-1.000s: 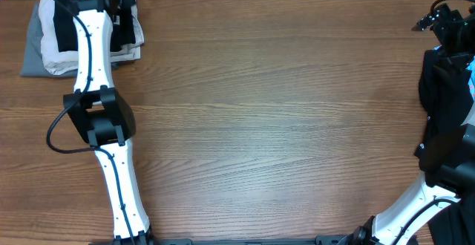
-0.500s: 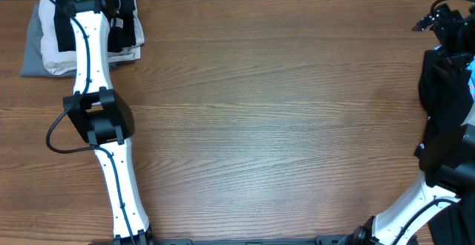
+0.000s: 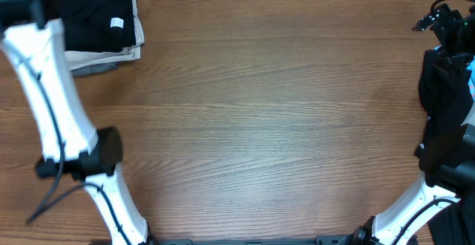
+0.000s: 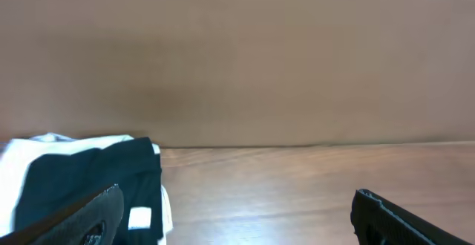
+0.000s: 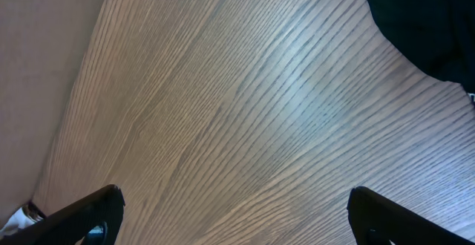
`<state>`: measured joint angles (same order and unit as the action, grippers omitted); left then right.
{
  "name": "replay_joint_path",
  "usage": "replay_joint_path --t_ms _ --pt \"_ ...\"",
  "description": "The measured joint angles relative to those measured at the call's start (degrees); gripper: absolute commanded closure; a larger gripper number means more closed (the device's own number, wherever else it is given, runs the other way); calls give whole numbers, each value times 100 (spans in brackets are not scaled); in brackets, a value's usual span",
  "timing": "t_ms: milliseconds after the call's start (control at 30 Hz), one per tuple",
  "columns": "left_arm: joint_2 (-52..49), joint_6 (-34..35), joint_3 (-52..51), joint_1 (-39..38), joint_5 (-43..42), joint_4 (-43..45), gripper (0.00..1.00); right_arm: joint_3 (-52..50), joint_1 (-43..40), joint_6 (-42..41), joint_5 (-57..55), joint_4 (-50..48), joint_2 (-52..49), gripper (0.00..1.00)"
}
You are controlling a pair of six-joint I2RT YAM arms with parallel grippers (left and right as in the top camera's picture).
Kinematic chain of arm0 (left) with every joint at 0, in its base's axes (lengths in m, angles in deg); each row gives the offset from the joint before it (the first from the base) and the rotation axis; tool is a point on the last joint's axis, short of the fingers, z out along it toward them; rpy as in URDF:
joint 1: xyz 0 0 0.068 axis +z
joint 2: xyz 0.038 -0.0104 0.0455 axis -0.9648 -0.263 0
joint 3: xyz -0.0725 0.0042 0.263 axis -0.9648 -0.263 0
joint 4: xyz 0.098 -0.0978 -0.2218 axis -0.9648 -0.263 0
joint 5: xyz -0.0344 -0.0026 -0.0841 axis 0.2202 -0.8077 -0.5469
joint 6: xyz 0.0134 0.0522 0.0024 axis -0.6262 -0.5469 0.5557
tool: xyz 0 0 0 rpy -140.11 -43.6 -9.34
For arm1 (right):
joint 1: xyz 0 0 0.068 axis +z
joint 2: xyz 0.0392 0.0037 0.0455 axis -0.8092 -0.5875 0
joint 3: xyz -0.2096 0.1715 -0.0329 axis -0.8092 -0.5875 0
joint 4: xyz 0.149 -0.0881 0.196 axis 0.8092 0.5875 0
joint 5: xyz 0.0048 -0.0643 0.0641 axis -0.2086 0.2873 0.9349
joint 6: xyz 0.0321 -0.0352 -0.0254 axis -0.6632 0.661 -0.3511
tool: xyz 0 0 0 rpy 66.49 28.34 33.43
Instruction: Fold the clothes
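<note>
a wood-grain table [image 3: 267,119] meets a plain brown wall [image 4: 237,59].

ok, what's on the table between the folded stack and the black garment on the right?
Nothing. Overhead shows only bare table between folded stack and black garment.

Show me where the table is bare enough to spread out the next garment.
The wide middle of the table is bare, bordered by the left arm and the dark clothes heap at the right edge. Crowded: the far-left corner, with the folded stack.
</note>
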<state>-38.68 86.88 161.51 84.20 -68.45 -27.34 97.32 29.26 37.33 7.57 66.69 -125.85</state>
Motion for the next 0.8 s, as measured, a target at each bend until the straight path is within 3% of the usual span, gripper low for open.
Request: replay_joint_path --t_ms 200,467,800 --pt "658 -2 26 0 -37 -850 0 0 0 2 568 326 0 0" --pt "713 0 -20 0 -35 -1709 0 -11 57 391 1215 789 223 0" --pt "713 0 -20 0 -35 -1788 0 11 1080 496 1005 1130 2684 0"
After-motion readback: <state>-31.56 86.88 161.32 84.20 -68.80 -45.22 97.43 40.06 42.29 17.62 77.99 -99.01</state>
